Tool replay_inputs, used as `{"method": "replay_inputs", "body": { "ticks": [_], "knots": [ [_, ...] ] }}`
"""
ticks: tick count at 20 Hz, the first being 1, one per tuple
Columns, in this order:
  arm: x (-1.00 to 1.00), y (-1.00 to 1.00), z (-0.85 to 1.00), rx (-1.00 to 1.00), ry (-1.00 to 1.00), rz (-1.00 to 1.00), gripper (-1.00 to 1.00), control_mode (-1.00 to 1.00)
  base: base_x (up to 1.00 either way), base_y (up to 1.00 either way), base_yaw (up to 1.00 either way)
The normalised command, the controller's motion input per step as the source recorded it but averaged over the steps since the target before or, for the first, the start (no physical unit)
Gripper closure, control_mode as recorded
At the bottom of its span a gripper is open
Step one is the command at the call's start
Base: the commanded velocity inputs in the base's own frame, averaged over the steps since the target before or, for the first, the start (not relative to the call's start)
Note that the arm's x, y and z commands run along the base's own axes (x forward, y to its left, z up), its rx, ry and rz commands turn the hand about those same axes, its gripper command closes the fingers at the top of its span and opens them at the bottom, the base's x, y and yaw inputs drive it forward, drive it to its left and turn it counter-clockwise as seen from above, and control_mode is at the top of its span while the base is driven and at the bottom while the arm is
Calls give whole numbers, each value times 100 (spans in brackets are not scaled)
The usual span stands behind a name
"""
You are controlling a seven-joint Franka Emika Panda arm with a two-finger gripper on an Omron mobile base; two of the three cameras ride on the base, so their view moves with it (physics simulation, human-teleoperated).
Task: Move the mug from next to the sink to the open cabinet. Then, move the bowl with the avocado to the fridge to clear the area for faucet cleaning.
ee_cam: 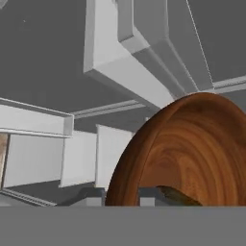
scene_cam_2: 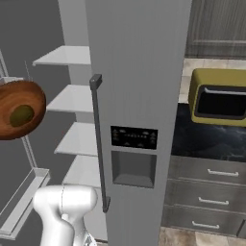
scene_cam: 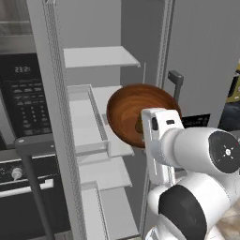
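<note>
Carrying the bowl (scene_cam: 136, 115) into the fridge (scene_cam_2: 139, 72) is the step you are on, and the bowl is tipped steeply, its hollow turned toward the base cameras. The gripper (scene_cam: 146, 137) pinches the bowl's lower rim; the hand view shows the fingertips on either side of it. In the right base view the avocado (scene_cam_2: 21, 115) sits inside the hollow, low of centre, and by my judgement it could slide out over the rim.

Level the bowl before you go further: roll the wrist until the hollow faces up. The bowl hangs in front of the white shelves (scene_cam: 101, 56), between the door bins (scene_cam: 86, 119) on your left and the closed steel door with its long handle (scene_cam_2: 98, 144) on your right. Pick a bare shelf, bring the bowl in over its front edge, keep clear of the bin wall, and lower it flat before you let go.
</note>
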Motion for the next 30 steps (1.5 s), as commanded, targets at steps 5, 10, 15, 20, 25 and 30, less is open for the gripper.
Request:
{"method": "replay_inputs", "body": {
  "ticks": [5,10,15,20,25,30],
  "knots": [
    [1,7,9,-8,-2,-1,100,-100,0,0,0],
    [65,-6,8,-1,-1,1,100,-100,0,0,0],
    [61,-15,2,-7,-9,8,100,-100,0,0,0],
    [61,-12,27,-1,-3,11,100,-100,0,0,0],
    [68,-1,27,0,0,3,100,-100,0,0,0],
    [66,-2,5,0,6,0,100,-100,0,0,0]
  ]
}}
